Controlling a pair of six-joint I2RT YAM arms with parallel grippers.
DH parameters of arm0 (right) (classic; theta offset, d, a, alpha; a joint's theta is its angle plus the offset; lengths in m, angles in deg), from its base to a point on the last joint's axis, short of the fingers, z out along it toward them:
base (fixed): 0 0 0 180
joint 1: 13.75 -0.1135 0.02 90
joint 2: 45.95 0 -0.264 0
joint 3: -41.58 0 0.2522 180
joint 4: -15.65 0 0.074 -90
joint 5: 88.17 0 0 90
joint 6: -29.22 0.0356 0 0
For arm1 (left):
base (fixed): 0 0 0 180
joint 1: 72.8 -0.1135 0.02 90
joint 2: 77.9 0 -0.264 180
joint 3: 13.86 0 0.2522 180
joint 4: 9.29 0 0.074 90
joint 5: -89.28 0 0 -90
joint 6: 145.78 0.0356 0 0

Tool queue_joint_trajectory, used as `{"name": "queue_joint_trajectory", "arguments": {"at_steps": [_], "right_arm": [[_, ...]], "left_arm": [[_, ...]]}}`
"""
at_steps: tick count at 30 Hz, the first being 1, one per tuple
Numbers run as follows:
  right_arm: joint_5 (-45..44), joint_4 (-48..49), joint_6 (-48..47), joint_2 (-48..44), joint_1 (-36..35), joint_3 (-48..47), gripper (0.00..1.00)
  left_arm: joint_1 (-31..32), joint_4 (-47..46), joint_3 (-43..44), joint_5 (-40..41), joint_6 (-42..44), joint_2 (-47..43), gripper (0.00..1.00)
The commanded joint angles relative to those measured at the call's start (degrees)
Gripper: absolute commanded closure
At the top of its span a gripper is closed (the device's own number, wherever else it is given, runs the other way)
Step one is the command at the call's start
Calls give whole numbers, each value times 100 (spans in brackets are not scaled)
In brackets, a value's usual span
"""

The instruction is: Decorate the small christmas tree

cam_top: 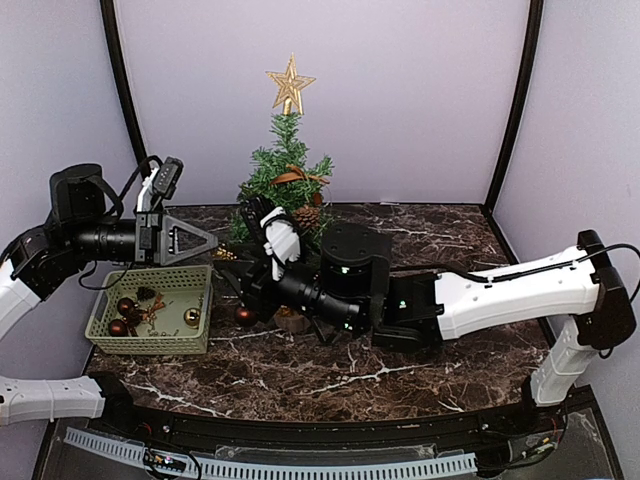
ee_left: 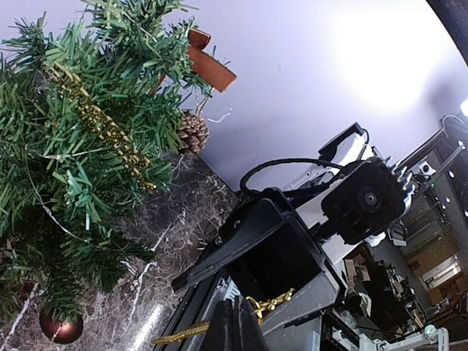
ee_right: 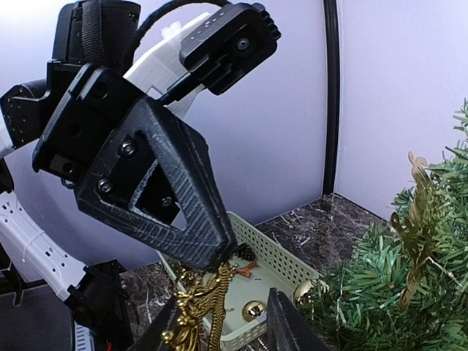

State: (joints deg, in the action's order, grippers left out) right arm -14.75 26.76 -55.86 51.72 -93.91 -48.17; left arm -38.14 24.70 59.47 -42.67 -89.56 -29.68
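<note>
Dark marbled table [cam_top: 300, 375] carries 3 items: pale-green basket [cam_top: 150, 344] at left, small christmas tree [cam_top: 285, 160] standing mid-rear, and 1 dark-red bauble [cam_top: 243, 316], apparently resting beside its base.

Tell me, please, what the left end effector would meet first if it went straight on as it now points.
Probably the right end effector, directly ahead and close, just beyond the gold ornament.

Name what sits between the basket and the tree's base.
A single dark red bauble, visible in the top view.
</note>
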Motion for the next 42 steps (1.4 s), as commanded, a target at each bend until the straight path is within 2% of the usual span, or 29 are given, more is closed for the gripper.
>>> {"name": "queue_joint_trajectory", "arguments": {"at_steps": [1,6,9,11,15,20,22,27,34,42], "right_arm": [[-121,57,-28,58,-10,-235,67],[312,34,9,-84,40,-144,93],[766,-229,82,-254,108,-72,99],[1165,-501,197,-391,182,-34,100],[2114,-1271,432,-667,376,-15,100],[2871,-2065,505,-1050,502,70,100],[3025,-2312,524,-1215,550,157,100],[3731,-2692,800,-1583,923,507,100],[4196,-3160,1110,-2096,1403,920,100],[4763,-3179,1276,-2286,1552,977,100]], "left_arm": [[37,38,-47,-308,137,25,100],[37,385,76,-170,449,19,100],[41,417,129,-77,632,-37,100],[41,405,161,-118,767,-13,99],[41,469,302,-159,1010,149,86],[41,206,255,22,1099,143,55],[41,-35,124,93,1053,7,48],[189,-253,-192,57,903,48,47],[1716,-541,-151,988,1030,530,47],[2461,-1271,-191,1273,690,992,45]]}}
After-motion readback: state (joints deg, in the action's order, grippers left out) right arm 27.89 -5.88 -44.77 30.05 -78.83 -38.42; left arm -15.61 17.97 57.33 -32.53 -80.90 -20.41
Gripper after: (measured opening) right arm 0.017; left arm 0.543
